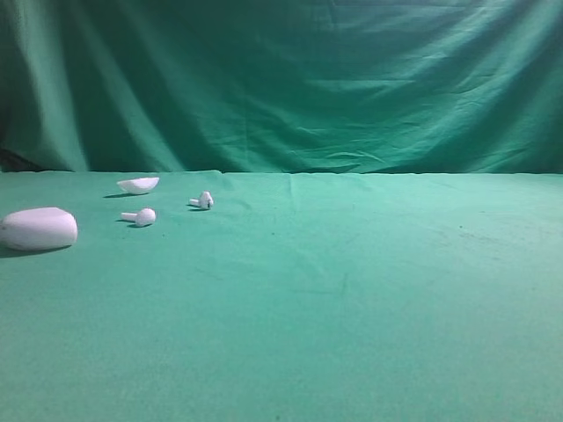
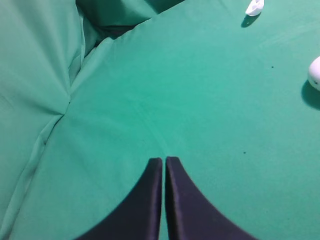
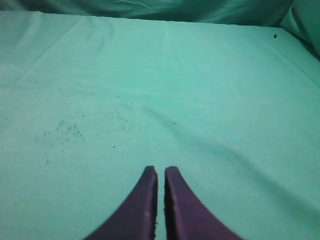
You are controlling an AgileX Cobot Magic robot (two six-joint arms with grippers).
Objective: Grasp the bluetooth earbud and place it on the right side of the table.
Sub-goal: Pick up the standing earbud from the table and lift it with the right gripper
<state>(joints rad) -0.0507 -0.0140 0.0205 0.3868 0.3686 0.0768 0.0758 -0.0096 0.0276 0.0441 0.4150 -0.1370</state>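
Earbud (image 1: 203, 200) ungrasped, left of frame on table (image 1: 352, 290) beside twin (image 1: 141, 216) and case (image 1: 39, 229); both grippers' jaws together, empty; grasp and placement outstanding.

Green-cloth tabletop (image 1: 352, 299). At its left lie a white oval case (image 1: 38, 229), a white lid-like shell (image 1: 139, 185), a plain white earbud (image 1: 141, 216) and the bluetooth earbud (image 1: 203, 201).

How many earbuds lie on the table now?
2. One earbud lies at the left rear, beside the lid; the other earbud lies left of it, nearer the case.
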